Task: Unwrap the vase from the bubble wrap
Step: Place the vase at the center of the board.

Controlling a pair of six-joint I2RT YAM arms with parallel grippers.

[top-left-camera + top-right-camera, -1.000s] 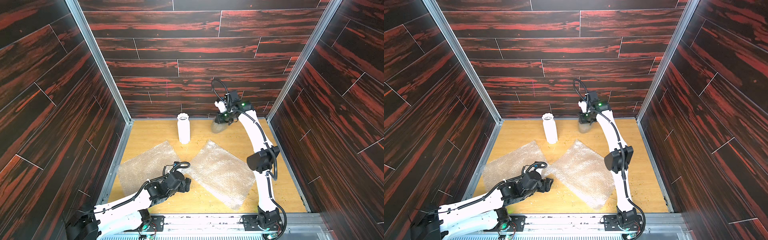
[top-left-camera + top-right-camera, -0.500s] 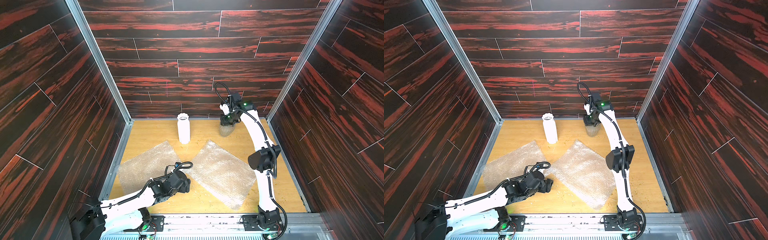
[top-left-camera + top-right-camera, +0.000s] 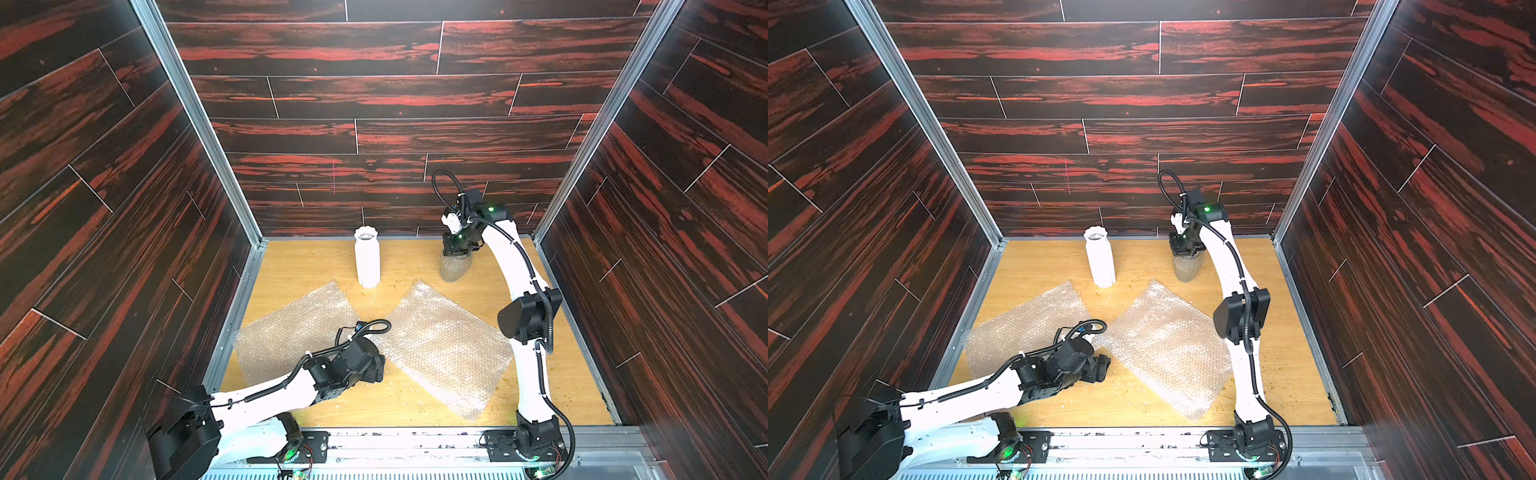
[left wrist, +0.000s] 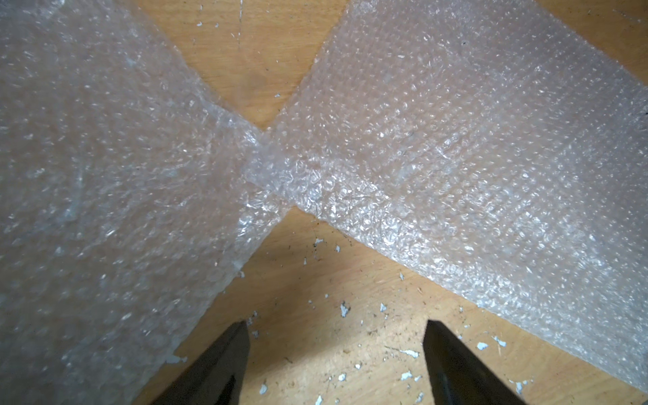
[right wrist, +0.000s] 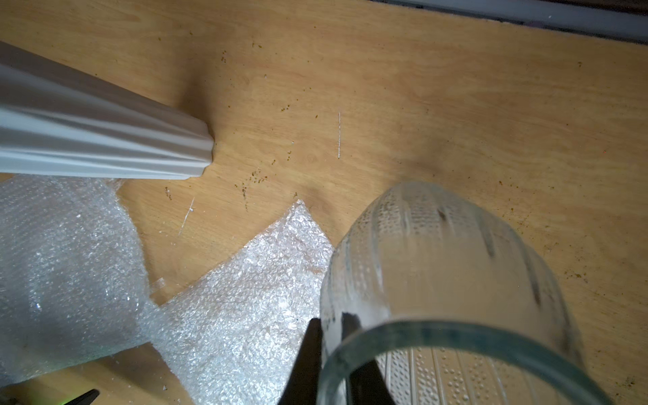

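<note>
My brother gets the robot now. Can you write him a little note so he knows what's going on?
Left gripper: open, empty, low over the table beside the sheets' overlapping corners.
Right gripper: shut on the rim of the glass vase near the back wall; can't tell if the vase touches the table.
White vase: upright, bare, at the back.
Bubble wrap: two sheets lying flat.
Done: both vases are out of the wrap.
Left: probably just set the glass vase down and let go.
</note>
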